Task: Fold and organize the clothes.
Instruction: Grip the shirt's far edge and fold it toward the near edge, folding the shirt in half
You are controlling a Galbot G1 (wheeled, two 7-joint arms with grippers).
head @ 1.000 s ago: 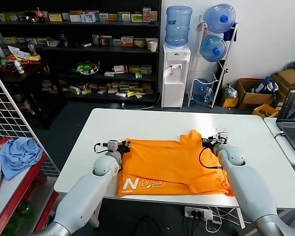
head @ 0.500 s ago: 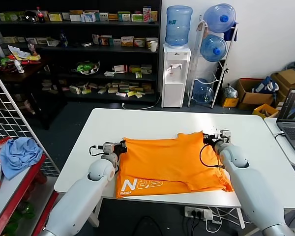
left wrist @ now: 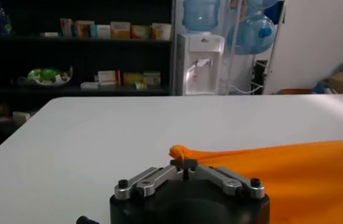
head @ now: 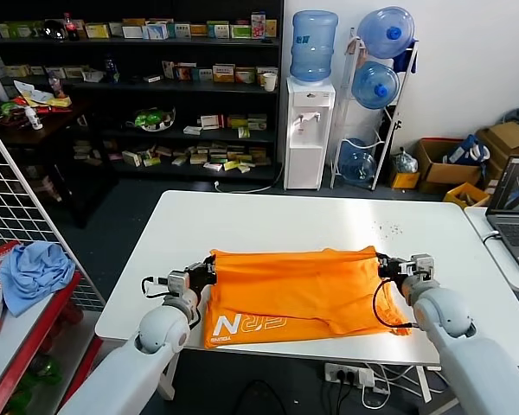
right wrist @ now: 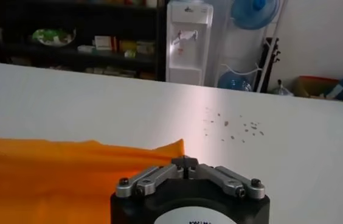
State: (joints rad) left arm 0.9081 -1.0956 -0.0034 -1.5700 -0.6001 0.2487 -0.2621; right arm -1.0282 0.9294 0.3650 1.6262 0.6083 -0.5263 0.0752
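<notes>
Pulled nearer since earlier, T-shirt (head: pixel 298 285) stretches between clamped left gripper (head: pixel 209 270) and right gripper (head: pixel 383 266), lettering partly hidden.

— What am I losing here?

— The orange T-shirt (head: pixel 298 290) is lying close to the tabletop's (head: pixel 268 220) near edge, and its own fold is covering part of the white lettering (head: pixel 251 324).

— And in my wrist views?

— Each gripper's housing is blocking some of the cloth, and the frame edges are cutting the shirt off.
</notes>
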